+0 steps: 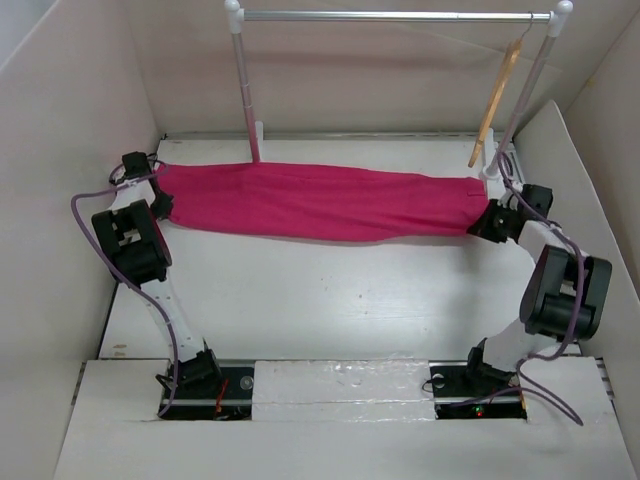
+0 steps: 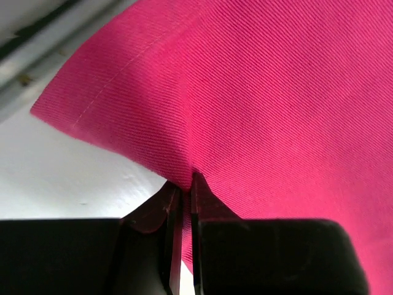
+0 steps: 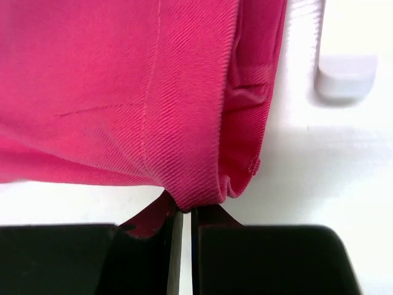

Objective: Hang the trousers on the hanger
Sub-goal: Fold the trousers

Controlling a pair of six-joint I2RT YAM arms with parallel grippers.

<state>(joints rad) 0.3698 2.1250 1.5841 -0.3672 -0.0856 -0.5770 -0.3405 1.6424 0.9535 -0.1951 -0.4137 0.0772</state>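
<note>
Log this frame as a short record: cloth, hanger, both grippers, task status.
trousers: magenta-pink, stretched lengthwise across the table, one end at each gripper
left gripper: shut on the trousers at their left end
right gripper: shut on the trousers at their right end
hanger: light wood, bare, hooked on the rack rail near its right end
task status: trousers not yet on hanger
</note>
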